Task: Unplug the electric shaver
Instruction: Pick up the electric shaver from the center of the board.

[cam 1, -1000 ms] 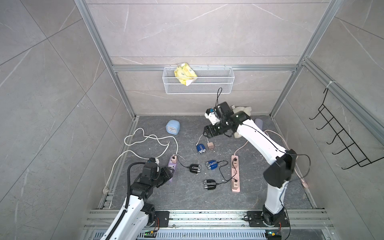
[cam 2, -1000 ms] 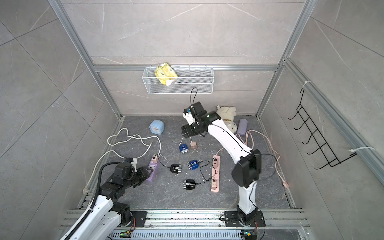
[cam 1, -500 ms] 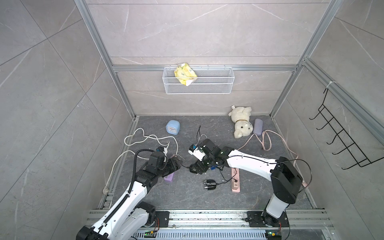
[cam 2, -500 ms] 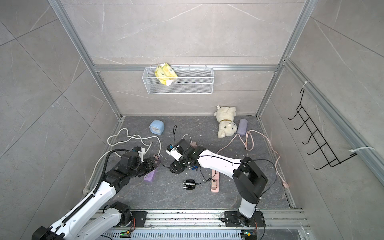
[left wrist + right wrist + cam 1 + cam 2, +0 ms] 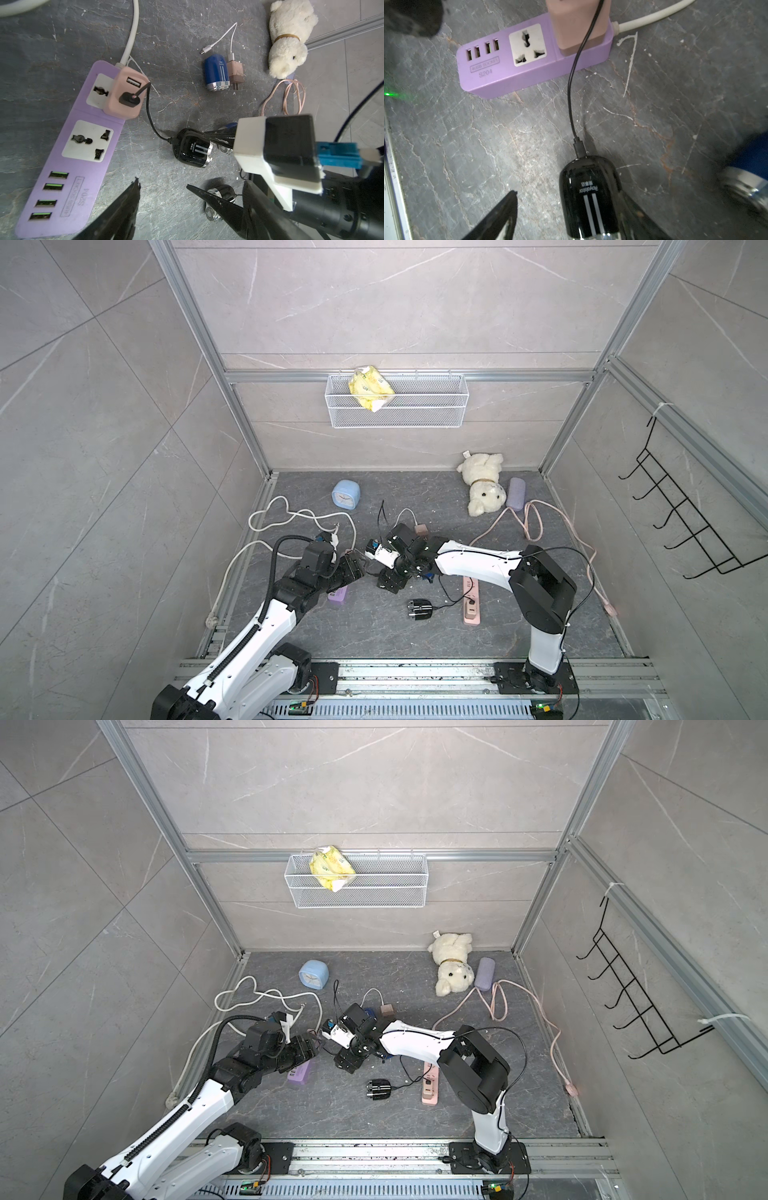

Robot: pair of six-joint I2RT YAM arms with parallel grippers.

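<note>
While the right gripper (image 5: 572, 197) hangs low over the dark, cracked stone floor, its two thin black fingers (image 5: 502, 216) stand apart in the right wrist view. The black electric shaver (image 5: 588, 187) lies between them. One finger is clearly off it, and nothing is squeezed. The shaver is small, shiny and rounded like an egg. Its long side runs from the gripper toward the purple power strip (image 5: 500, 79), cord end first. A thin black cord (image 5: 579, 146) goes from that end to a pink adapter (image 5: 566, 25) standing in the strip.

In the left wrist view, the left gripper (image 5: 162, 185) has its fingers apart too and holds nothing. Its tips point at bare floor between strip and shaver. The cord ends in a flat black plug (image 5: 128, 99) pushed into the adapter. The strip is smooth plastic, long and flat.

In both top views the shaver is mostly hidden under the right gripper (image 5: 388, 581), near the middle of the floor. The strip (image 5: 338, 596) and the left gripper (image 5: 353, 568) lie at about 9 o'clock from it. The right arm is nearer the shaver, and the left arm is nearer the plug. The coming pull likely runs along the cord, away from the adapter.
</note>
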